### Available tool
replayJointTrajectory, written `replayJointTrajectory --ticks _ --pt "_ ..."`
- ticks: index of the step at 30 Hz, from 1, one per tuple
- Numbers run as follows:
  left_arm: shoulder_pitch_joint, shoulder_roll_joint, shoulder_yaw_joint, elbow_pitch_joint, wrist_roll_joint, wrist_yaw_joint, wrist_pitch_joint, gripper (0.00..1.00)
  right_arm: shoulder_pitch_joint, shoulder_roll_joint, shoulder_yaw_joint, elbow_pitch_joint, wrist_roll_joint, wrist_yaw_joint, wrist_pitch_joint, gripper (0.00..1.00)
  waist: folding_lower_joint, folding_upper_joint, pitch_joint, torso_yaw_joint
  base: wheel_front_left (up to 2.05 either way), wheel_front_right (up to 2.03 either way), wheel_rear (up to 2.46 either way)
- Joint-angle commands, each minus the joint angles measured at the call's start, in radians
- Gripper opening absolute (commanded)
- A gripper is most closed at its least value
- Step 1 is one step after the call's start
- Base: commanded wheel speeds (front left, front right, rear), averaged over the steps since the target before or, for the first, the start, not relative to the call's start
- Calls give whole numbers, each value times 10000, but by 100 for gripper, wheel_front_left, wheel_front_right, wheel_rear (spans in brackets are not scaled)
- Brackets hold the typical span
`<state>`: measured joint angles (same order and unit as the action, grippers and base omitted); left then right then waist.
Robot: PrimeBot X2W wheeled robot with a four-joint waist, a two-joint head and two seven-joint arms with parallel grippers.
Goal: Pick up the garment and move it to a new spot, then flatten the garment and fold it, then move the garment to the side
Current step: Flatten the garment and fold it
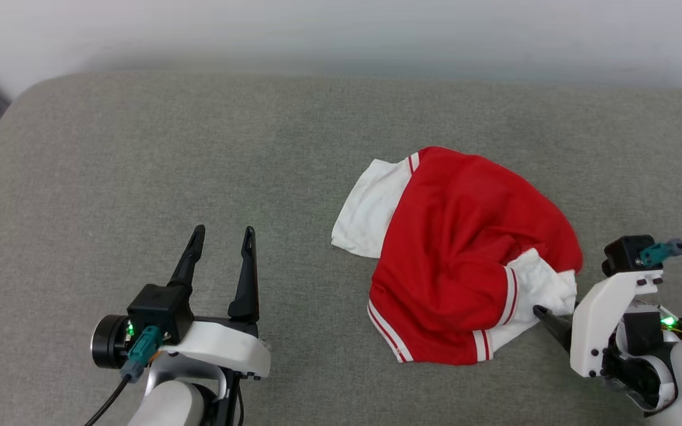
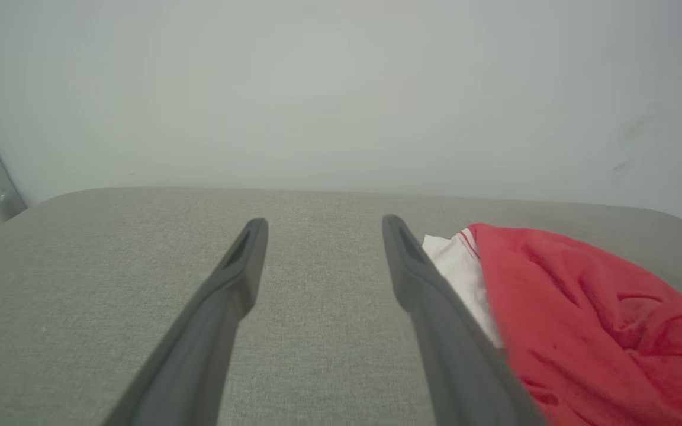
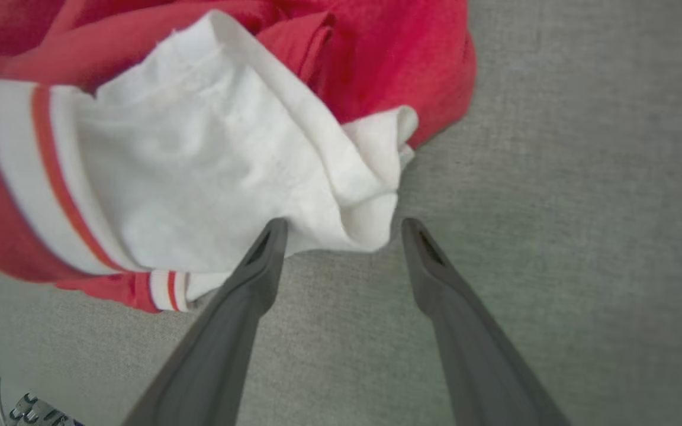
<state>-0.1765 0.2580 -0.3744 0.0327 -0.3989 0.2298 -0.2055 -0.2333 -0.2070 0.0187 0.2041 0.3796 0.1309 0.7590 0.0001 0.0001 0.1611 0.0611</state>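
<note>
Garment [image 1: 465, 248] sits crumpled in a heap on the grey fabric surface [image 1: 140, 148], right of centre in the head view. The red body is bunched up and rumpled. One white sleeve [image 1: 370, 213] lies spread flat toward the far left of the heap. The other white sleeve [image 3: 211, 154] is wadded at the near right corner, with red-and-white stripe trim showing along cuff and hem.

Right gripper [image 3: 346, 223]: jaws wide, nothing clamped. The fingers point into that wadded sleeve. In the right wrist view one fingertip sits at the sleeve's near edge (contact or just short of it, can't tell), and the other is over bare fabric just beside the sleeve's folded corner. The folded corner lies just ahead of the gap between the tips. The head view shows one dark finger [image 1: 548, 319] poking at the same white wad.

Left gripper [image 1: 224, 231]: jaws wide, empty, over bare surface to the left of the garment and clear of it. In the left wrist view the flat sleeve and red body show past one finger.

Pale wall [image 2: 341, 89] runs behind the far edge of the surface.
</note>
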Motion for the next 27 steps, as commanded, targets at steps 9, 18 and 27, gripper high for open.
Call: replayJointTrajectory --ticks 9,18,27 --pt "-295 -123 2 436 -52 -92 -235 100 -353 -26 1156 2119 945 -2 -112 24 -1 -1 333 314 0 0 0" --pt "88 -6 120 579 -186 9 -286 100 -279 -715 659 266 804 -3 -1295 0 -1 -1 -211 -257 0 0 0" --pt "472 162 155 319 -235 190 -97 100 859 -334 -2316 -1847 -272 -3 -369 0 -1 -1 -666 -993 0 0 0"
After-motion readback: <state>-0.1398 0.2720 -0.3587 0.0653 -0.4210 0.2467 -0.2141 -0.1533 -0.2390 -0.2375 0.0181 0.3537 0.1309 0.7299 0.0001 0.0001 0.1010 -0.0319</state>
